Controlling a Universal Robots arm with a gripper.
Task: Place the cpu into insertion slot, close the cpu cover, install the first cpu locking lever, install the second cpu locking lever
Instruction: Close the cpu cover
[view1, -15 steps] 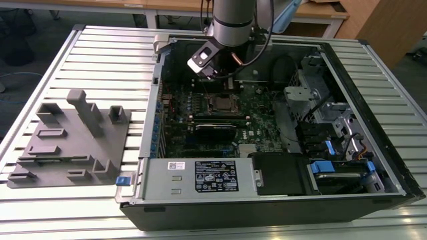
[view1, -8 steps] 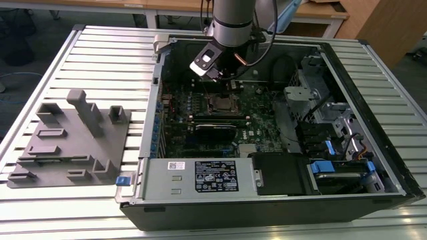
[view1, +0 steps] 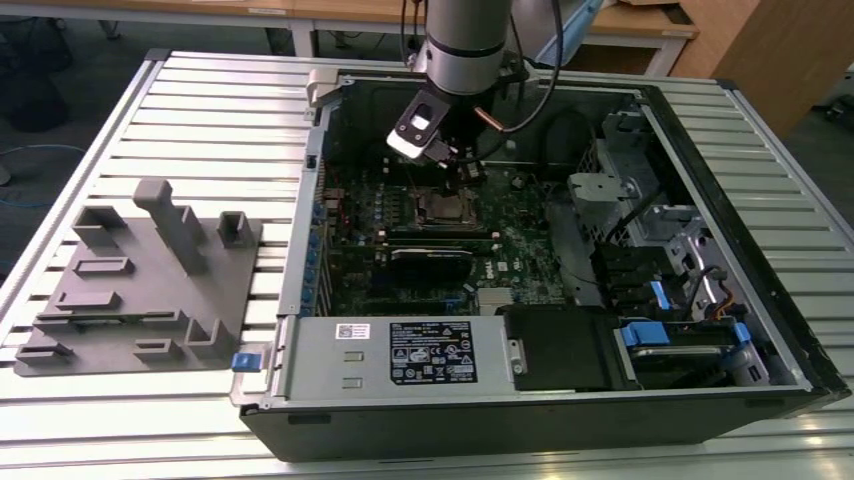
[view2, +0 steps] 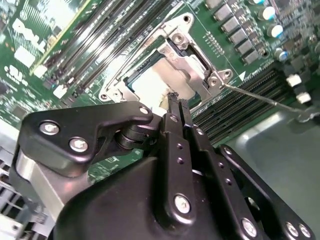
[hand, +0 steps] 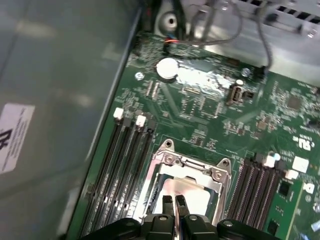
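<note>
Over a slatted aluminium table (view1: 174, 110), the black gripper (hand: 173, 201), jaws pinched nearly together on something thin, hovers above the silver-grey square cpu (hand: 192, 192) seated in the silver-rimmed insertion slot (view1: 422, 208) at the exterior view's upper centre, under the thin silver windowed cpu cover (hand: 195, 167) on the green motherboard (view1: 400, 250).

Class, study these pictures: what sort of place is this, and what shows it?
Probably a robotics lab or workshop: an open black desktop computer case lies on a ribbed grey metal table, and a grey robot arm reaches into it.
</note>
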